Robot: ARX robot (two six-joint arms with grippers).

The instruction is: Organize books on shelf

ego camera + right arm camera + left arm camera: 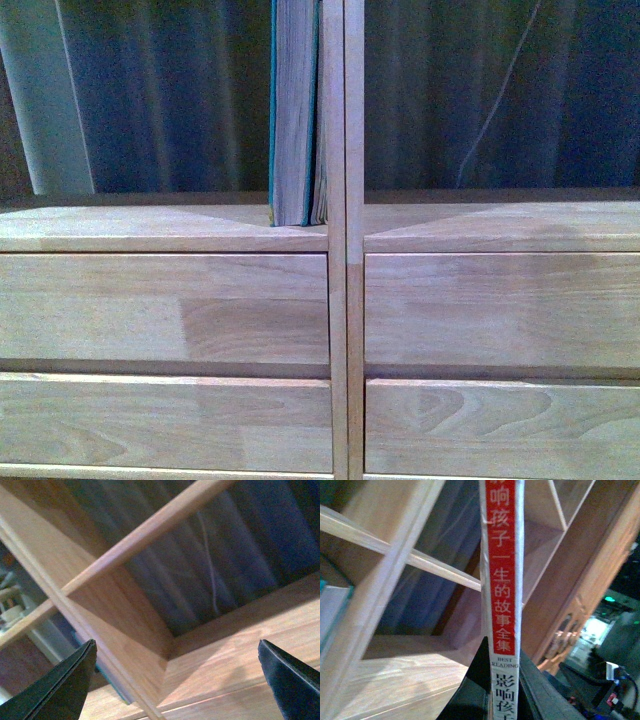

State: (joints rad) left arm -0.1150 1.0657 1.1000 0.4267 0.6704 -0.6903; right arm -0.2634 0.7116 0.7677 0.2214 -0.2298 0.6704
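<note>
Left wrist view shows your left hand (504, 682) clamped on the white book (503, 580); your right hand (176, 652) gapes wide, empty.

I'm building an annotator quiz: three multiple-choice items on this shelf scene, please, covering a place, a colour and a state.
1. The teal book stands in: A the right compartment; B the left compartment, against the centre divider; C a drawer.
2. The spine band of the white book in the left tool is: A red; B green; C yellow.
3. The right tool is: A shut on a book; B open, empty; C unseen.
B: upright beside the divider in the front view. A: red, white characters. B: fingers apart, nothing between.
</note>
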